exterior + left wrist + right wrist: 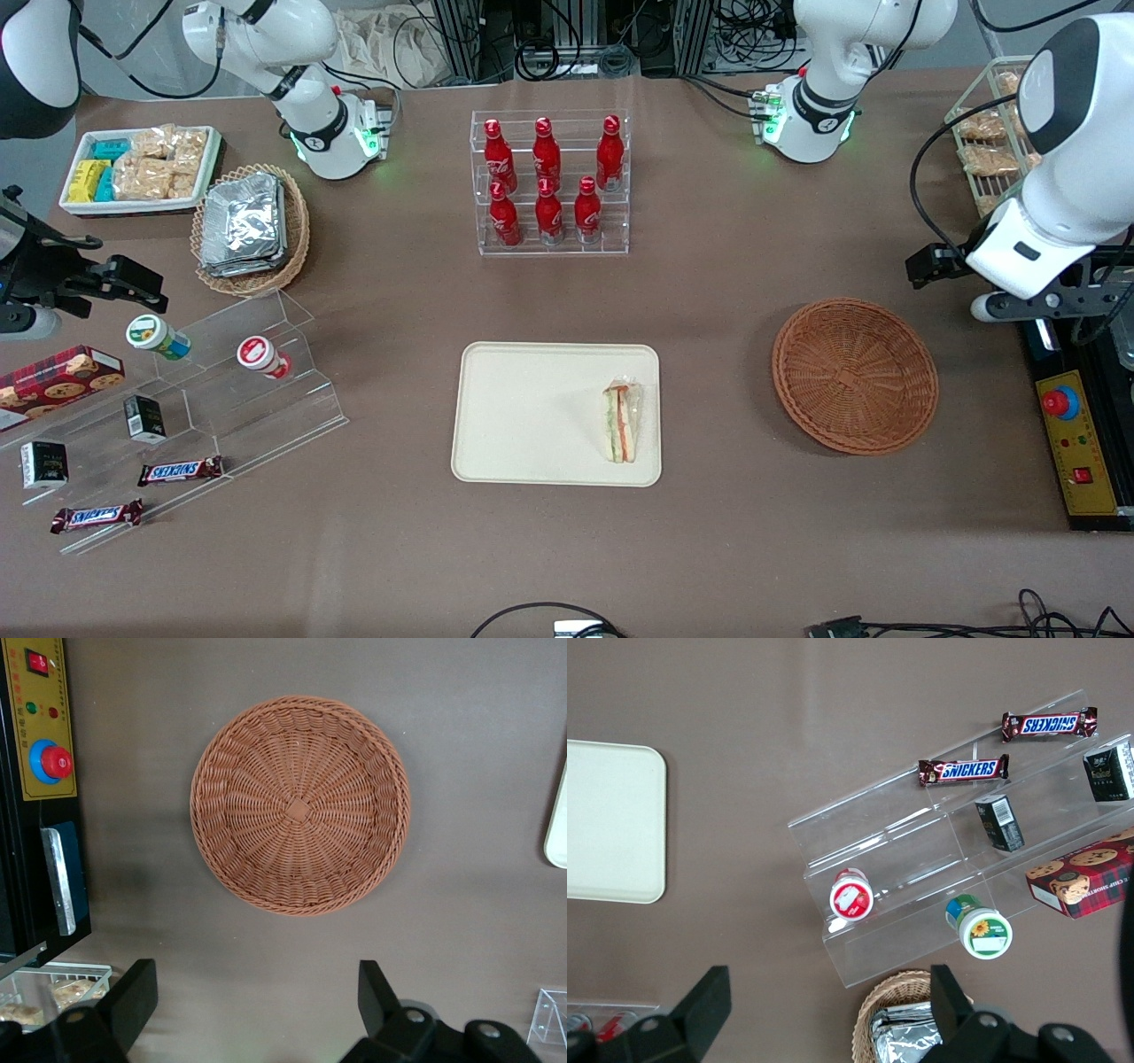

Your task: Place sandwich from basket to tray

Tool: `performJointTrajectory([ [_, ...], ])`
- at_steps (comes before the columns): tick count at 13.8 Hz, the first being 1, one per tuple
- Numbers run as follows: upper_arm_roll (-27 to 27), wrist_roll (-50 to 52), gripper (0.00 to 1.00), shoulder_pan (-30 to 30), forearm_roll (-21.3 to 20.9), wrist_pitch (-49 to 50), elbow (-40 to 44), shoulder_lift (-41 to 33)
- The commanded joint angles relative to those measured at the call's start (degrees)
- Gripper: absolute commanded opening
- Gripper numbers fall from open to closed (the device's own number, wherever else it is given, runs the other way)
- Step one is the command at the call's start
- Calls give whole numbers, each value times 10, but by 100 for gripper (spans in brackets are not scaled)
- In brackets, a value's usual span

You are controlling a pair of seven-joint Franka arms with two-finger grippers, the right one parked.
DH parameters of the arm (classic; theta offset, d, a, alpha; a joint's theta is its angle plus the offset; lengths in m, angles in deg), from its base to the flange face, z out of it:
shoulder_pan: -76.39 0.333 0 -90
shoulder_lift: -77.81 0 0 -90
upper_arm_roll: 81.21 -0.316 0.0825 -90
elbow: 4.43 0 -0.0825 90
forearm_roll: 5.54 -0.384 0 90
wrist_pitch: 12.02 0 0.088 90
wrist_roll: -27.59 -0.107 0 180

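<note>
The sandwich (622,422) lies on the tray (523,416), upright on its long edge against the rim nearest the basket (855,375), filling stripes facing up. Seen from the front camera, it sits at about three o'clock on the tray. The basket, at three o'clock from the tray and well apart from it, holds nothing; my wrist camera looks straight down into its bare woven floor (300,806). My gripper (252,1010) hangs above the table just beside the basket, toward my end, released, fingers (376,992) spread wide with nothing between them. At twelve o'clock from the tray, a clear rack (551,184) holds six red bottles (549,213) in two rows. Toward the parked arm's end, a tan wicker basket (300,221) carries silver foil packs (241,223), and a white bin (140,170) holds snack packs.
</note>
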Motion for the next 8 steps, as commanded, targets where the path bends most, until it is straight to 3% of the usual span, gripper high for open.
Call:
performJointTrajectory([
  [1, -2, 5, 100, -3, 6, 39, 85, 66],
  [3, 1, 5, 100, -5, 7, 39, 85, 71],
  [6, 1, 7, 100, -5, 56, 39, 71, 59],
  [8, 1, 9, 100, -5, 57, 23, 32, 35],
])
